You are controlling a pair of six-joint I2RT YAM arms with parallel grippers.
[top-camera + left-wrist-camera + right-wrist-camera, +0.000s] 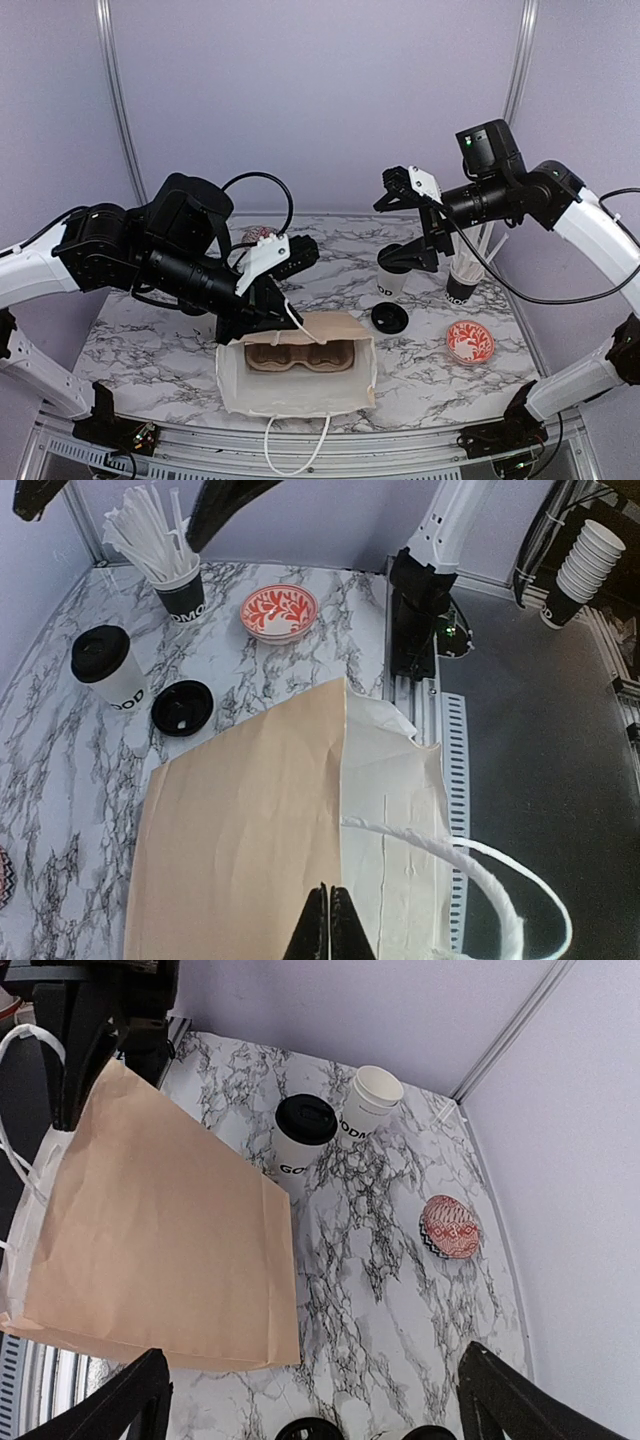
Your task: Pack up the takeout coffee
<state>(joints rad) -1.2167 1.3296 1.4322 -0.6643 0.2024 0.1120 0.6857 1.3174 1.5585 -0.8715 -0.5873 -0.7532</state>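
Here, takeout coffee cup (pixel 391 284): white paper with its black lid on, upright on the desk (pixel 430 395), right of the paper bag and toward the far side. The left wrist view shows black lettering near its base.
Second takeout coffee cup (pixel 302 1142): seen only from the right wrist, upright and lidded, just past the bag's far corner on the other side of the desk. The left arm hides it in the top view.
Lidless white cup (pixel 370 1100): mouth up, just beside the second takeout coffee cup.
Loose black lid (pixel 388 318): flat on the marble, just beside the takeout coffee cup on its near side, apart from the bag.
Dark cup of white sticks (pixel 462 290): upright, near the takeout coffee cup on its right.
Red-patterned bowl (pixel 470 342): on the desk, nearer than the sticks and right of the loose black lid.
Paper bag (pixel 300 398): at the near edge, mouth open toward that edge.
Cup carrier (pixel 298 357): inside the bag, two round wells showing.
String handle (pixel 292 452): hangs over the desk's near edge.
Left hand (pixel 328 895): clenched, tips pressed together on the bag's rim, pinching the paper near the middle of the mouth.
Right hand (pixel 313 1355): released, fingers spread wide, hovering above the takeout coffee cup and grasping nothing.
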